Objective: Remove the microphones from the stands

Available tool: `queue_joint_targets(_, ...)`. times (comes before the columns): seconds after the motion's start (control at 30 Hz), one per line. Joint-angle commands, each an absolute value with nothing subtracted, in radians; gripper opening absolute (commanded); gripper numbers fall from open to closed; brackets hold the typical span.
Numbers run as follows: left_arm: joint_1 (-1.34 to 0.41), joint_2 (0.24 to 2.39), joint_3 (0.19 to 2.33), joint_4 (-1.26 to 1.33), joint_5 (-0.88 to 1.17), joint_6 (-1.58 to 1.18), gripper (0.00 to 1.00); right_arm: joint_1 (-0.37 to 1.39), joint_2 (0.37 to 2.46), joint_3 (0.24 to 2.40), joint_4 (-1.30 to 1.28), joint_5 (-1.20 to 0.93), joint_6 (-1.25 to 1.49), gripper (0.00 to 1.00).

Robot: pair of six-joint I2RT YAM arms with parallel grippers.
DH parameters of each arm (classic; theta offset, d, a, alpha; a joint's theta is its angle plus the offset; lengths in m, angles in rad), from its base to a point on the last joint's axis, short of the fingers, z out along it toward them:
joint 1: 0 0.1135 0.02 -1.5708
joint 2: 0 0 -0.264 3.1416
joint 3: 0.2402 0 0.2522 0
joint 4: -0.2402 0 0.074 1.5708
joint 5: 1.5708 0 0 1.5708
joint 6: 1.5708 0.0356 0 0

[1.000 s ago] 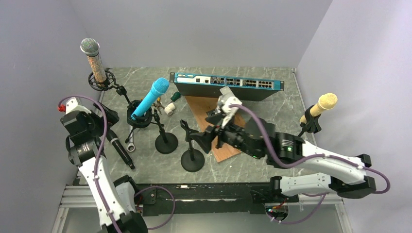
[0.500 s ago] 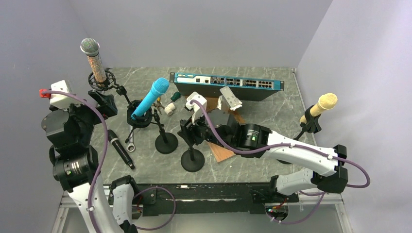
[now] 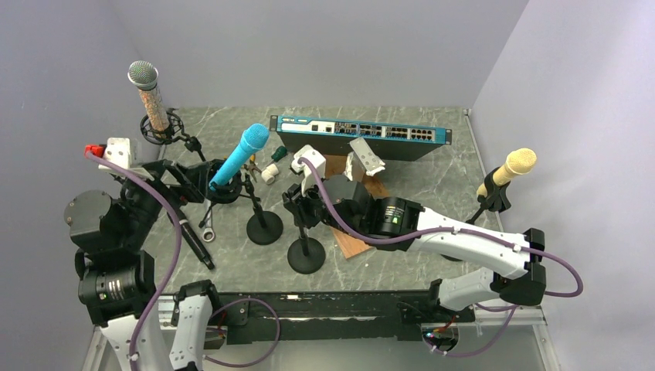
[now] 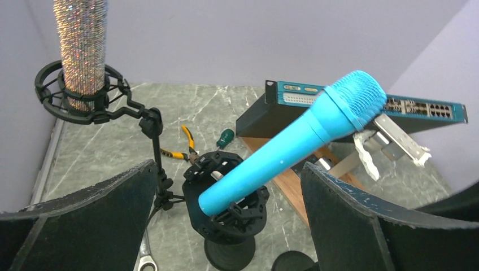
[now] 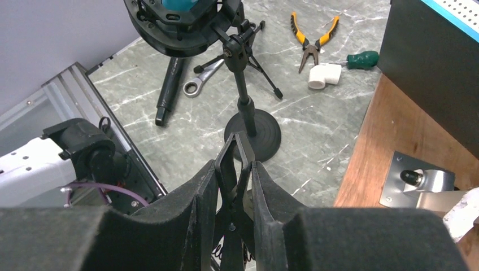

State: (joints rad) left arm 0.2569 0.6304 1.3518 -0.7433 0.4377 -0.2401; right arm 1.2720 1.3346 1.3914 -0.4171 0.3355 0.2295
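A blue microphone [image 3: 241, 154] [image 4: 294, 144] leans up to the right in the black shock mount [image 4: 229, 197] of a stand with a round base [image 3: 264, 229]. My left gripper [image 4: 229, 165] [image 3: 185, 185] is open, its fingers wide on either side of the microphone's lower end, short of it and not touching. My right gripper [image 5: 234, 166] [image 3: 303, 209] is shut on the black spring clip [image 5: 236, 149] atop a second, empty stand [image 3: 306, 255] just to the right. From the right wrist the shock mount's underside [image 5: 175, 28] and the microphone's lower end show.
A glitter microphone [image 3: 151, 97] stands in its mount at back left, a yellow one [image 3: 510, 170] at far right. A black microphone [image 3: 191, 236], wrench [image 5: 200, 82], pliers [image 5: 313, 42], screwdriver [image 5: 356, 59] and white fitting [image 5: 325, 73] lie on the table. Network switch [image 3: 361, 137] and wooden board [image 5: 395, 130] sit behind.
My right gripper swung left to the empty stand and closed its fingers on the clip. My left arm rose and moved right toward the blue microphone, staying open.
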Motion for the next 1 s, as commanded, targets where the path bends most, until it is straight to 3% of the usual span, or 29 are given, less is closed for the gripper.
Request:
queue_joint_targets(0.0, 0.217, 0.595, 1.333, -0.695, 0.477, -0.181, 0.99, 1.277, 1.378, 1.318, -0.491, 0.326, 0.27, 0.19)
queue_joint_targets(0.37, 0.155, 0.539, 1.293, -0.69, 0.409, -0.133, 0.99, 1.291, 1.402, 1.173, -0.474, 0.272, 0.37, 0.13)
queue_joint_targets(0.67, 0.152, 0.53, 1.278, -0.665, 0.442, -0.148, 0.99, 1.297, 1.379, 1.076, -0.431, 0.267, 0.422, 0.14)
queue_joint_targets(0.97, 0.152, 0.535, 1.276, -0.656, 0.505, -0.178, 1.0, 1.298, 1.39, 1.091, -0.415, 0.293, 0.405, 0.34)
